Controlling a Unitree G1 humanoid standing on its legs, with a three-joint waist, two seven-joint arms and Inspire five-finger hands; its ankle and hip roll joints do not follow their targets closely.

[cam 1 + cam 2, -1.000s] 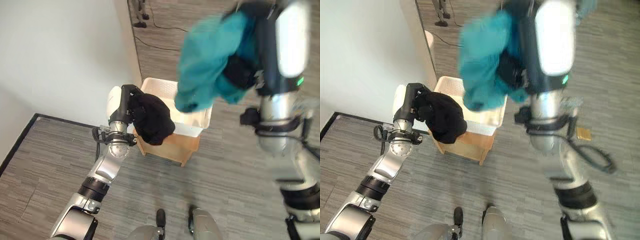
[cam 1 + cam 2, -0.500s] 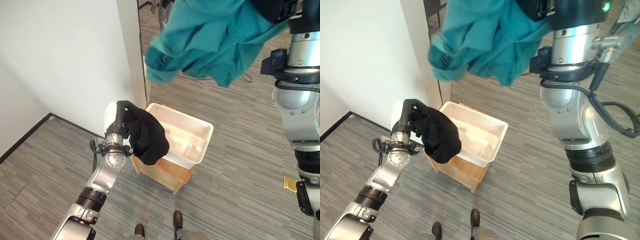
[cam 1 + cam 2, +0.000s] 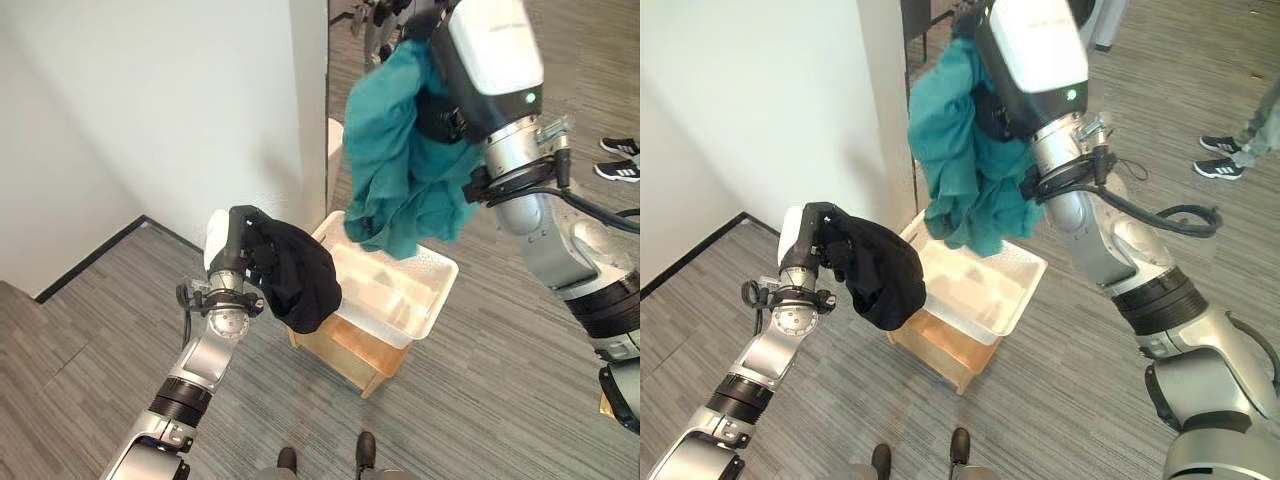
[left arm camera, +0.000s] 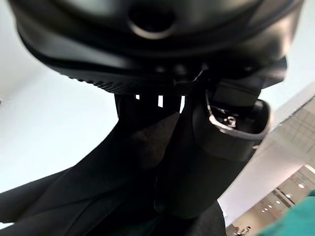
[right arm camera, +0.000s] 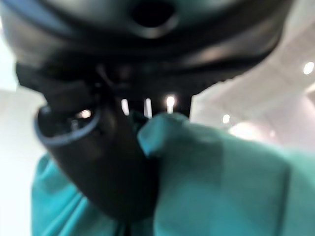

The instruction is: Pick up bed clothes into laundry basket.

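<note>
My left hand [image 3: 243, 236] is shut on a black garment [image 3: 301, 277], held in the air at the near left corner of the white laundry basket [image 3: 438, 300]. The left wrist view shows the thumb [image 4: 231, 125] pressed into the black cloth [image 4: 118, 196]. My right hand [image 3: 442, 112] is raised and shut on a teal garment [image 3: 398, 170], which hangs down with its lower end just over the basket's far side. In the right wrist view the thumb [image 5: 101, 157] pinches the teal cloth [image 5: 221, 187].
The basket rests on a low wooden stand [image 3: 350, 350] on grey plank flooring. A white wall [image 3: 180, 100] with a corner edge rises just behind and left of the basket. A person's shoes [image 3: 620, 146] stand at the far right.
The camera has shifted. My right arm has brought the teal garment down from high up; it now hangs bunched over the basket. The left hand still holds the black garment by the basket.
</note>
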